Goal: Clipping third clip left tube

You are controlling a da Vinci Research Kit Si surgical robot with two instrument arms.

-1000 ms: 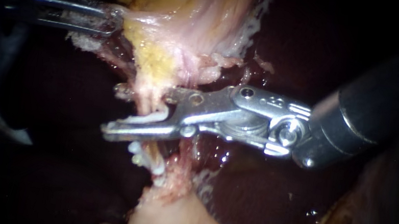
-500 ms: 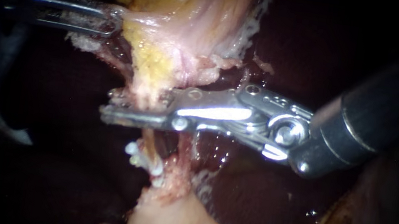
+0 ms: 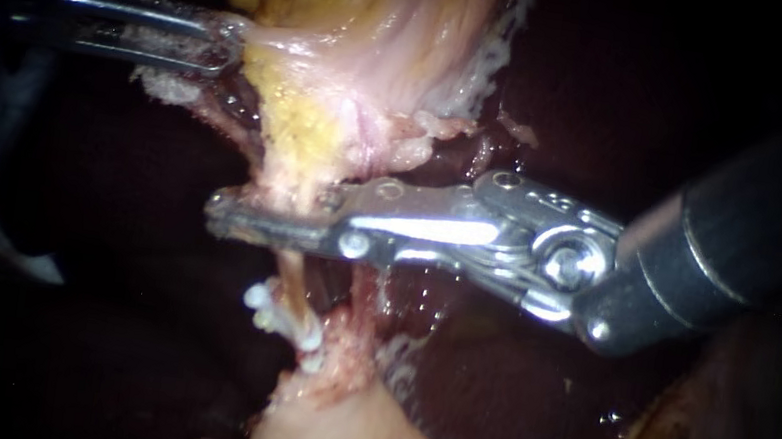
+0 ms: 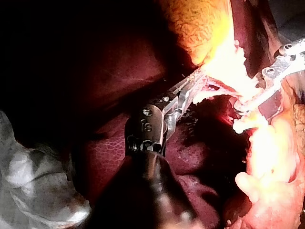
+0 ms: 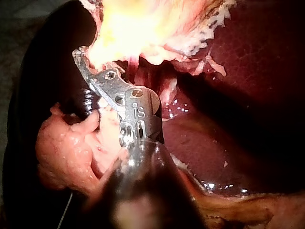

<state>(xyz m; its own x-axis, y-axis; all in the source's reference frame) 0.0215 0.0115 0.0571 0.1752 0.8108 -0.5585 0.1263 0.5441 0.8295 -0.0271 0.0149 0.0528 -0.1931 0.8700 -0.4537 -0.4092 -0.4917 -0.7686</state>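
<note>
- nearest, white clips (image 3: 275,315) sit on the left tube (image 3: 294,282), just above a pale lump of tissue (image 3: 332,434).
- above them and apart from them, the right instrument (image 3: 230,217) has its jaws pressed together across that same tube, just under the gallbladder's (image 3: 365,35) lower edge.
- i'd say squeeze fully and square to the tube, tips past its far side, then open wide before backing straight out, so the new clip isn't dragged.
- farther up, the left instrument (image 3: 223,41) pinches the gallbladder's edge and holds things taut. a steady pull would help.
- dark liver (image 3: 513,367) lies behind.
</note>
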